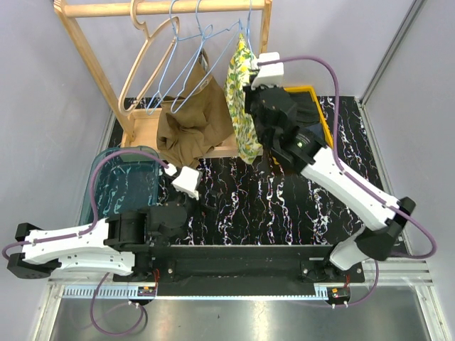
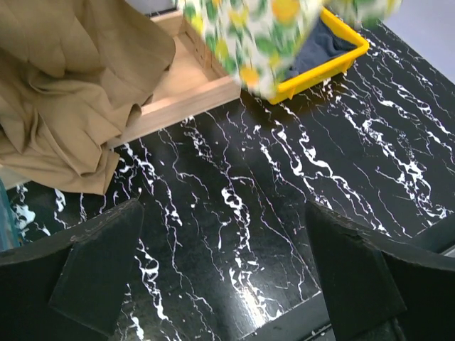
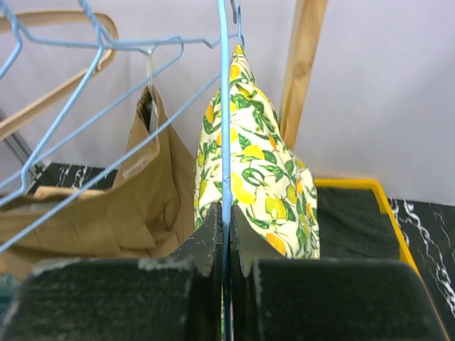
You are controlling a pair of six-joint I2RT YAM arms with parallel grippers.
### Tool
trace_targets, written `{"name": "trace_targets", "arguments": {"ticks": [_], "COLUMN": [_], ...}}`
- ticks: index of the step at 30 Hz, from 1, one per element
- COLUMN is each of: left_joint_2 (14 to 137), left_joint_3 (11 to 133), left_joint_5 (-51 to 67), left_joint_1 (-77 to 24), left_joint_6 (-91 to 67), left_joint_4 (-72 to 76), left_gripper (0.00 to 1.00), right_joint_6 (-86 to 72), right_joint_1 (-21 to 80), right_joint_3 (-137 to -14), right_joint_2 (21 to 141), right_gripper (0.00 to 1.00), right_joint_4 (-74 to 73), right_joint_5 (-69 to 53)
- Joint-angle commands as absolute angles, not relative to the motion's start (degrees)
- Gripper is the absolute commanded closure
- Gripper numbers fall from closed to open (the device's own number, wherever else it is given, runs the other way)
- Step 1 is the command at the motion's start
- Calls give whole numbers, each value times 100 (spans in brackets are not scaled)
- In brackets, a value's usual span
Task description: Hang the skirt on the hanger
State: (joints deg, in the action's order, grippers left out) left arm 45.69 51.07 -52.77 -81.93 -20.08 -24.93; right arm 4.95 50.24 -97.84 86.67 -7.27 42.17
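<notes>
We are pinching our right gripper (image 3: 225,222) shut on the thin wire of a blue hanger (image 3: 225,114), with both fingers pressing flat against it, up near the right post of the wooden rack (image 1: 163,8). The skirt (image 3: 259,167), printed with lemons and leaves, is hanging just behind that wire. Its top is reaching up to the wire and its length is dropping down beside the rack's right post. From above, we are seeing the skirt (image 1: 240,106) hanging between our right gripper (image 1: 257,91) and the rack's middle.

Further along the rack to the left, a brown garment (image 1: 192,126) is sagging from another blue wire hanger onto the rack's base, and a wooden hanger (image 1: 149,50) is hanging left of that. A yellow tray (image 3: 392,224) holding a dark cloth (image 3: 352,213) is sitting to the right of the rack.

We are holding our left gripper (image 2: 226,227) wide open over the black marbled table (image 2: 284,170) in front of the rack, gripping nothing. A blue tub (image 1: 128,186) is standing off the rack's front left corner.
</notes>
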Motion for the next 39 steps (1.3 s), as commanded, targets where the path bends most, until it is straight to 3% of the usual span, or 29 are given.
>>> {"name": "trace_targets", "arguments": {"ticks": [1,8,19,20,21,22,25,35,39], "left_joint_2": [4430,4359,4333,4333,4333,4333,4333,4412,4587], "left_joint_3": [5010,4975,5001,5018,5027,5036,5071,5063,5027], "left_joint_5": [-5239,-5063,-5291,-5317,-5378,-5422,-5546,-5713,-5844], "left_joint_1": [-8209,-8209,-8209,-8209,-8209,-8209,-8209,-8209,-8200], "left_joint_6": [-2522,-2786,-3173,-3216,-3243,-3269,-3384,-3691,-3691], "left_joint_4": [-2522,-2856,-3243,-3261,-3287,-3357,-3489,-3744,-3753], "left_gripper": [1,1,1,1,1,1,1,1,1], "right_joint_6": [826,555,97,79,53,44,70,-658,-1028], "right_joint_1": [4703,4368,4219,4210,4219,4210,4210,4219,4219], "right_joint_3": [-10748,-11671,-11445,-11391,-11338,-11216,-10961,-9037,-8114], "right_joint_2": [9289,10299,10451,10381,10310,10136,9714,7411,6437], "right_gripper": [100,100,100,96,85,61,35,1,0], "right_joint_4": [-114,-386,-686,-694,-686,-686,-686,-1394,-2003], "right_joint_5": [3718,3437,3182,3190,3173,3155,3068,3032,2901]}}
